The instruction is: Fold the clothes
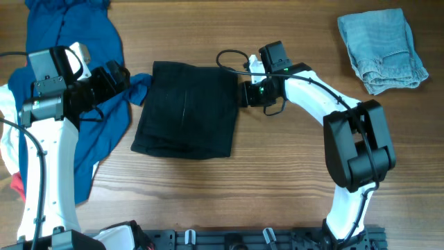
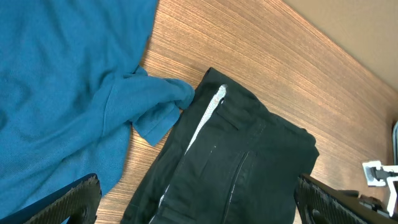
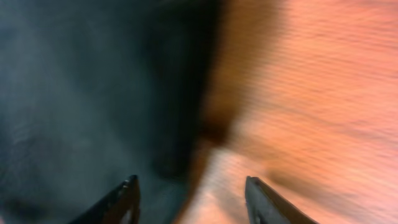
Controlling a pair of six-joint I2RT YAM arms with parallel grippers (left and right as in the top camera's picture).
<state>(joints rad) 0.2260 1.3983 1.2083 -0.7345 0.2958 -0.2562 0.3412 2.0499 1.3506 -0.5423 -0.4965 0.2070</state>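
A black garment (image 1: pixel 186 110) lies folded in a rectangle in the middle of the table. It also shows in the left wrist view (image 2: pixel 236 168) and, blurred, in the right wrist view (image 3: pixel 87 93). My left gripper (image 1: pixel 123 78) is open and empty at its upper left corner, over a blue garment (image 1: pixel 76 62), which also shows in the left wrist view (image 2: pixel 62 93). My right gripper (image 1: pixel 244 93) is open and empty at the black garment's upper right edge; in the right wrist view its fingers (image 3: pixel 191 199) straddle the cloth edge.
A folded light-blue jeans piece (image 1: pixel 381 48) lies at the far right. White and red cloth (image 1: pixel 10 163) lies at the left edge under the blue garment. Bare wood shows in front of the black garment and to its right.
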